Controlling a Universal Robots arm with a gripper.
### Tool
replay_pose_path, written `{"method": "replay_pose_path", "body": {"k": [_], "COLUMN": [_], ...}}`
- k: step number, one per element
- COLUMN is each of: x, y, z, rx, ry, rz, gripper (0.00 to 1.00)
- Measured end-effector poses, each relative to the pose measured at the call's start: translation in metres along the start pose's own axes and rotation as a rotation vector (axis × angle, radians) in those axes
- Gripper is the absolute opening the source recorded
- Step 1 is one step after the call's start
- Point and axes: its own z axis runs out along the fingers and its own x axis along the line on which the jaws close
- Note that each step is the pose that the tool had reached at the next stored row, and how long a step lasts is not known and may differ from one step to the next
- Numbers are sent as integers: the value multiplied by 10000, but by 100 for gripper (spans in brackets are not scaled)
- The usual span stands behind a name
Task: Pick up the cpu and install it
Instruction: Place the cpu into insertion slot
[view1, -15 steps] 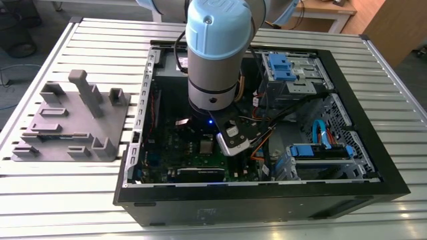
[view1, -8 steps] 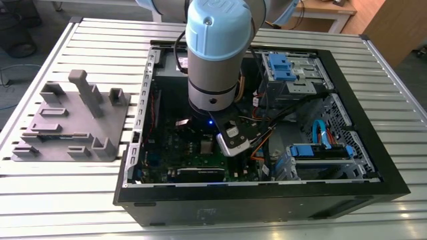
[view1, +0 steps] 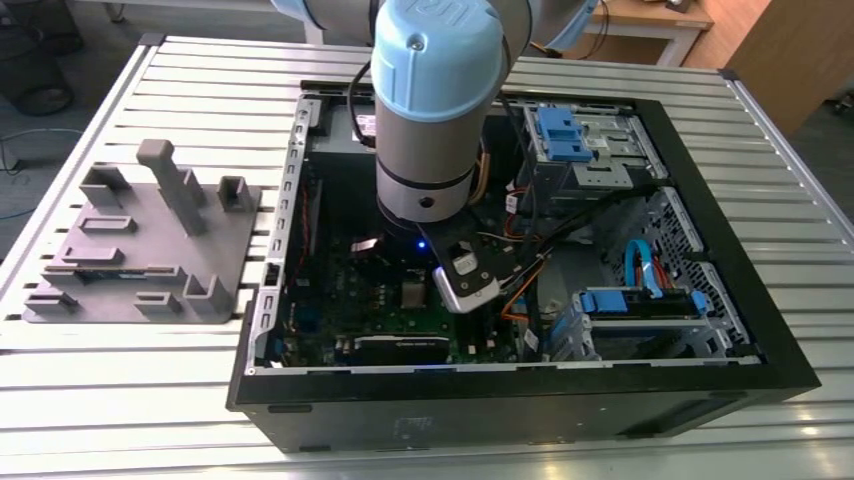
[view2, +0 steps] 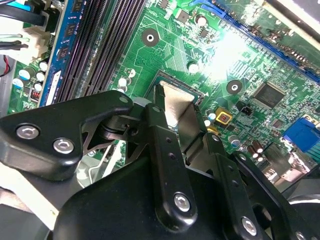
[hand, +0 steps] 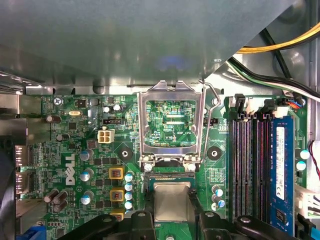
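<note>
End effector (hand: 172, 216) — snug on cpu (hand: 172, 197)

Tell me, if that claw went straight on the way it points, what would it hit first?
Probably the open socket on the green board: the claw holds the chip right over it. I cannot tell how near they are.

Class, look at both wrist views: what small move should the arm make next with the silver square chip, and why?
Probably a slow, straight lowering. The gripper is shut on the silver square cpu, held low over the green motherboard beside the hinge of the silver metal socket frame, which stands flipped open.
</note>
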Motion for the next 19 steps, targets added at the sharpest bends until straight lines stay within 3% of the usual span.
{"method": "replay_pose_path", "body": {"k": [7,8,19], "x": [0,0,1], "y": [0,0,1], "z": [0,1,30], "rx": [0,0,1], "ry": [1,0,1], "rz": [-2,-2,-5], "gripper": [40,46,46]}}
